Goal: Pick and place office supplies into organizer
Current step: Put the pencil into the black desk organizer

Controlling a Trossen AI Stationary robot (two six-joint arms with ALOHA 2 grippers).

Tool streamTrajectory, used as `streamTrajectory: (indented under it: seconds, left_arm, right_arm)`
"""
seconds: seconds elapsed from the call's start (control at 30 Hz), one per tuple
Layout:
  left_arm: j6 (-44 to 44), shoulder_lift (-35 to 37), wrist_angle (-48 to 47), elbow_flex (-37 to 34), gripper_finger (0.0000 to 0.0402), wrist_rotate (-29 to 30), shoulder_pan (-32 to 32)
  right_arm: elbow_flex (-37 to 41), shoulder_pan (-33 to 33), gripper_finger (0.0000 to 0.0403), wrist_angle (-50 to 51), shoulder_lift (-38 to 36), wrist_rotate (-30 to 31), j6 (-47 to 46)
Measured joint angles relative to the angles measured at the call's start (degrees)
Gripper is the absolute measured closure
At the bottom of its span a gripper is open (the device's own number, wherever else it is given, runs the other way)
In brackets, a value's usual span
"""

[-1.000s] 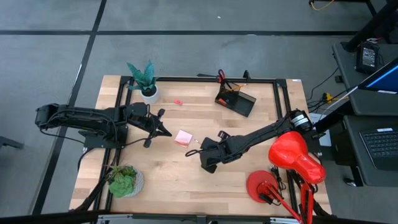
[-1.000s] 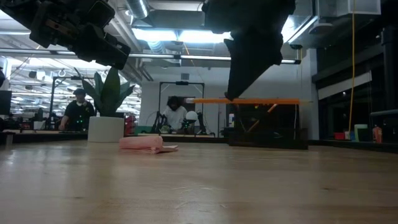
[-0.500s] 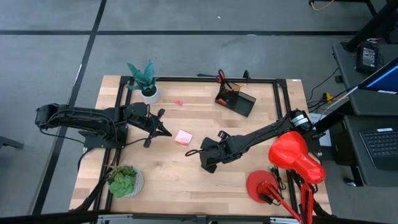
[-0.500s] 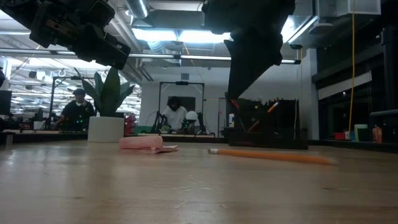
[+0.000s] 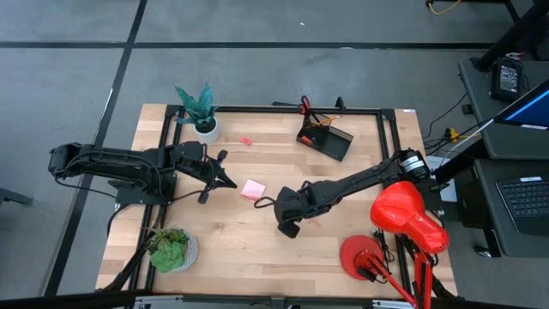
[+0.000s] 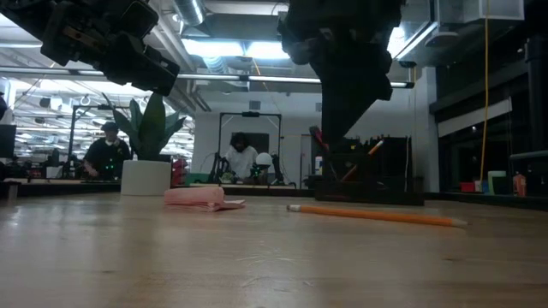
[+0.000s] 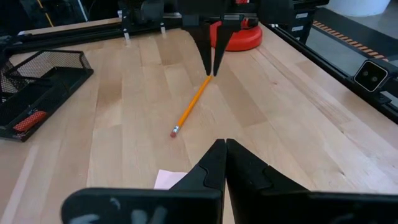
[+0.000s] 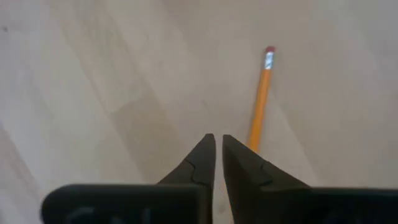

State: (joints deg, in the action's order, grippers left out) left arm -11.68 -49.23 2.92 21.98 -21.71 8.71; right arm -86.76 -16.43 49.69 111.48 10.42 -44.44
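An orange pencil (image 7: 191, 104) lies flat on the wooden table, eraser end toward the pink sticky-note pad (image 5: 252, 189). My right gripper (image 7: 211, 73) hangs above the pencil's eraser-side half, pointing steeply down, its fingers a narrow slit apart with nothing between them; in its own wrist view the pencil (image 8: 261, 93) lies beyond the fingertips. My left gripper (image 5: 230, 182) waits shut above the table's left middle, left of the pad. The black mesh organizer (image 5: 326, 137) stands at the far edge, with red-handled scissors (image 5: 304, 105) upright in it. A small red eraser (image 5: 246, 141) lies near the white plant pot.
A potted plant in a white pot (image 5: 200, 116) stands at the far left and another (image 5: 170, 249) at the near left. The red desk lamp (image 5: 403, 215) and its base (image 5: 362, 256) fill the near right corner. People sit in the room behind.
The pencil, a second ago held level in the air at my right gripper's fingertips, has dropped out of them and now lies on the table below. My right gripper has tipped and turned slightly at the wrist while staying over the same spot.
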Motion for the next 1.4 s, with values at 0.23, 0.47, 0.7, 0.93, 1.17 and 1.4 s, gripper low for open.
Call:
streamTrajectory:
  seconds: [0.23, 0.47, 0.7, 0.93, 1.17, 1.4]
  left_arm:
    - [0.2, 0.0, -0.1, 0.0, 0.0396, 0.0, 0.0]
    - [0.6, 0.0, -0.1, 0.0, 0.0396, 0.0, 0.0]
    - [0.5, 0.0, -0.2, 0.0, 0.0396, 0.0, 0.0]
    - [0.6, 0.0, -0.2, 0.0, 0.0396, 0.0, 0.0]
    - [1.2, 0.0, -0.2, 0.0, 0.0396, 0.0, 0.0]
    - [2.1, 0.0, -0.2, 0.0, 0.0396, 0.0, 0.0]
  right_arm:
    - [0.0, 1.7, 0.0312, 0.0, 0.0, -3.0, 4.5]
    - [0.0, 2.5, 0.0250, 0.4, 0.0, -3.0, 5.9]
    - [0.0, 2.9, 0.0201, 3.5, 0.0, -3.5, 6.0]
    - [0.0, 2.9, 0.0179, 3.3, 0.0, -3.6, 7.4]
    - [0.0, 2.9, 0.0178, 3.2, 0.0, -4.6, 2.5]
    - [0.0, 3.0, 0.0178, 2.1, 1.3, -5.1, 1.2]
